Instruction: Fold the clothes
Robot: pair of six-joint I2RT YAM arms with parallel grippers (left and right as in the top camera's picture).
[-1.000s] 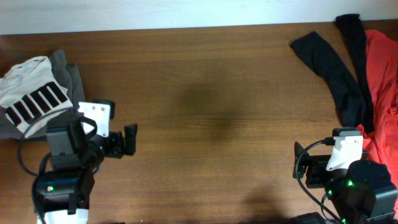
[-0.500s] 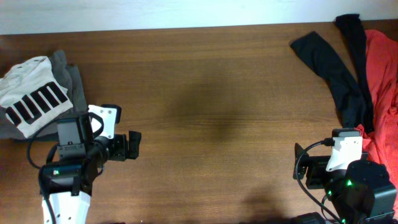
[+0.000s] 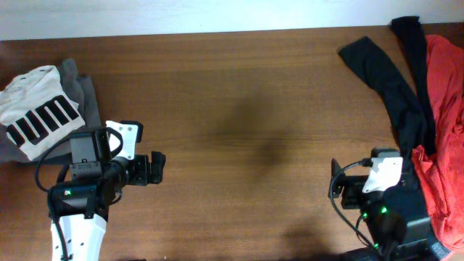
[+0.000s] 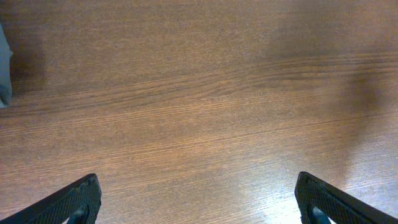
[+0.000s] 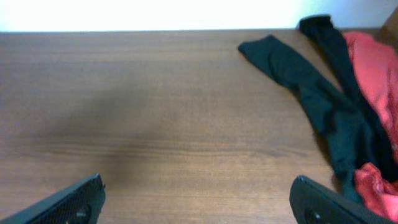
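The white T-shirt (image 3: pixel 38 109) with black bars lies folded at the far left on a grey garment (image 3: pixel 85 98). The long black garment (image 3: pixel 395 90) lies at the back right and also shows in the right wrist view (image 5: pixel 317 93). The orange-red garment (image 3: pixel 448 94) lies beside it at the right edge, also in the right wrist view (image 5: pixel 373 65). My left gripper (image 3: pixel 155 168) is open and empty over bare wood, right of the shirt; its fingertips show in the left wrist view (image 4: pixel 199 202). My right gripper (image 3: pixel 338 190) is open and empty, left of the garments; its fingertips show in the right wrist view (image 5: pixel 199 202).
The brown wooden table (image 3: pixel 239 109) runs to a white wall at the back. A corner of the grey garment shows at the left edge of the left wrist view (image 4: pixel 4 68).
My left arm drew back toward the front and its gripper shifted slightly right. My right arm moved left and forward, away from the red garment.
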